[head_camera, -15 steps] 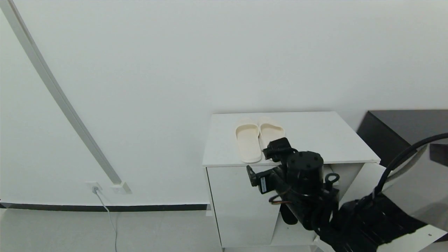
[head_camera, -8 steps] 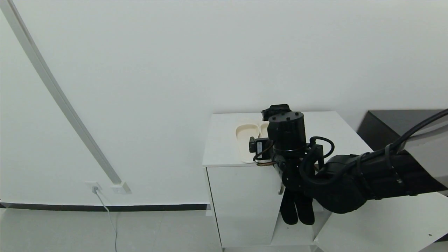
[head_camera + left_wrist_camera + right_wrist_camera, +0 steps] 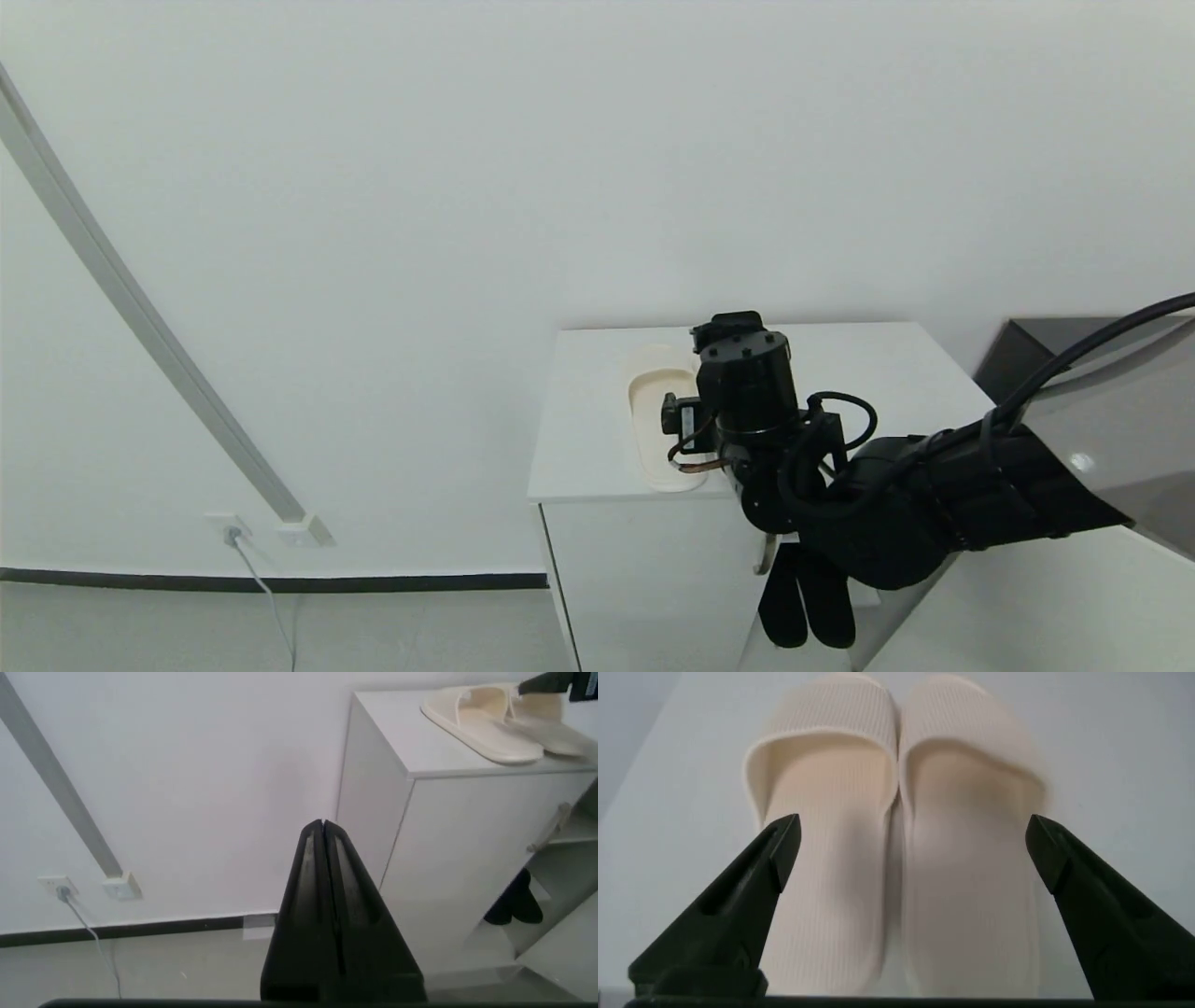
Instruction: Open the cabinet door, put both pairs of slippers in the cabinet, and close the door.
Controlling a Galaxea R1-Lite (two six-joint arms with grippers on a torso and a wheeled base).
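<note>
slippers (image 3: 653, 429) half hidden, cabinet (image 3: 644, 588) base cropped

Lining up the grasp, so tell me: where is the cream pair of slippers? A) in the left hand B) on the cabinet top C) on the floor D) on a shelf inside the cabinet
B: the cream slippers lie side by side on the cabinet top, with the right hand open over them.

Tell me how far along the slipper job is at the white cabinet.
Done: the white cabinet's door stands open and the black pair of slippers sits on a shelf inside. In hand: the right gripper is open over the cream ribbed slippers on the cabinet top. Still to do: grasp that pair, shelve it, close the door.
</note>
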